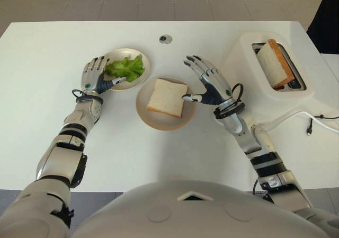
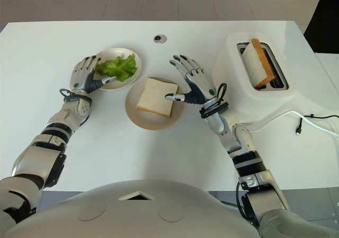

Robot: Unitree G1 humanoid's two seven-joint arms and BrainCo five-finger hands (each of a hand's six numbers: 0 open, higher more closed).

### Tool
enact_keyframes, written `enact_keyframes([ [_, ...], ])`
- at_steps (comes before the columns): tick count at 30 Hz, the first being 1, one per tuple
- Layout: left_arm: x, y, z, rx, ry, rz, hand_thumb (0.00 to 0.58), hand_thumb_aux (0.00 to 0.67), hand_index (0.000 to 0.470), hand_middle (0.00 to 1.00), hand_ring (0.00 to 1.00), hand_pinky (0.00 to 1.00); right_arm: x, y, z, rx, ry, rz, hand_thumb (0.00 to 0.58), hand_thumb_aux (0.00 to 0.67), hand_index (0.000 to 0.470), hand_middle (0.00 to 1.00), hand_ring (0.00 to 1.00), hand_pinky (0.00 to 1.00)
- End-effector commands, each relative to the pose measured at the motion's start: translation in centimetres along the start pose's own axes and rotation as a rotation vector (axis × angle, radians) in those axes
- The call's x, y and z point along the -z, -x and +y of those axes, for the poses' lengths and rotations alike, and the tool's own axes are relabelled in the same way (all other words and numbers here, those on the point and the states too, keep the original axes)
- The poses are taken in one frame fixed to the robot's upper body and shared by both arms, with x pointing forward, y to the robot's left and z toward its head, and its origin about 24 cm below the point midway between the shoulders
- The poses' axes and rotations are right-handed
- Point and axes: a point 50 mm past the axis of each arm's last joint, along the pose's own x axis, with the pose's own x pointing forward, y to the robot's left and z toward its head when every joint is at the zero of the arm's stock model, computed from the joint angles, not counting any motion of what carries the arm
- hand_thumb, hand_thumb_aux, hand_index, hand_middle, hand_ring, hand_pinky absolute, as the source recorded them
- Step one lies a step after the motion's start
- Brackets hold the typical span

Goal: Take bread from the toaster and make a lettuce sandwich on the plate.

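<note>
White counter (image 1: pixel 42 63), both hands empty: one bread slice (image 1: pixel 167 97) lies on the middle plate (image 1: pixel 159 123), and a second slice (image 1: pixel 276 63) stands in the toaster (image 1: pixel 246 76).
The toaster sits at the right with its white cable (image 1: pixel 323 117) trailing off along the counter. The lettuce (image 1: pixel 126 68) lies in a smaller dish (image 1: pixel 123 51) just left of the plate and slightly behind it. The left hand (image 1: pixel 94 76) is at that dish's left rim, fingers spread and holding nothing, with the thumb pointing at the leaves. The right hand (image 1: pixel 212 81) is between plate and toaster, fingers splayed wide, its thumb tip at the right edge of the plated slice.
</note>
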Motion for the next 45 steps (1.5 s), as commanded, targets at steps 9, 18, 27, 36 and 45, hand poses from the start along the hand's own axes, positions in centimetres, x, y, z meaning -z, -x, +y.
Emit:
enact_keyframes([
  [9,0.7,0.5,0.2,0.054,-0.015,-0.036,0.58,0.67,0.47,0.0,0.0,0.0,-0.6,-0.2,-2.5,0.197,0.011,-0.011,0.0,0.0,0.0,0.0,0.0,0.0],
  [18,-4.2,2.0,3.3,-0.137,0.314,-0.296,0.58,0.67,0.47,0.0,0.0,0.0,-1.3,-0.1,-3.5,0.279,-0.001,-0.04,0.0,0.0,0.0,0.0,0.0,0.0],
  [27,-11.2,5.8,0.9,0.053,0.517,-0.58,0.58,0.67,0.47,0.0,0.0,0.0,-1.0,1.5,-7.9,0.421,0.065,-0.04,0.0,0.0,0.0,0.0,0.0,0.0],
  [36,-10.7,7.1,-2.9,0.248,0.322,-0.541,0.58,0.67,0.47,0.0,0.0,0.0,0.6,6.8,-17.6,0.646,0.378,0.07,0.0,0.0,0.0,0.0,0.0,0.0],
  [45,-9.9,7.6,-0.7,0.133,0.261,-0.497,0.508,0.434,0.304,0.0,0.0,0.0,5.8,11.8,-16.2,0.298,0.345,0.468,0.0,0.0,0.0,0.0,0.0,0.0],
])
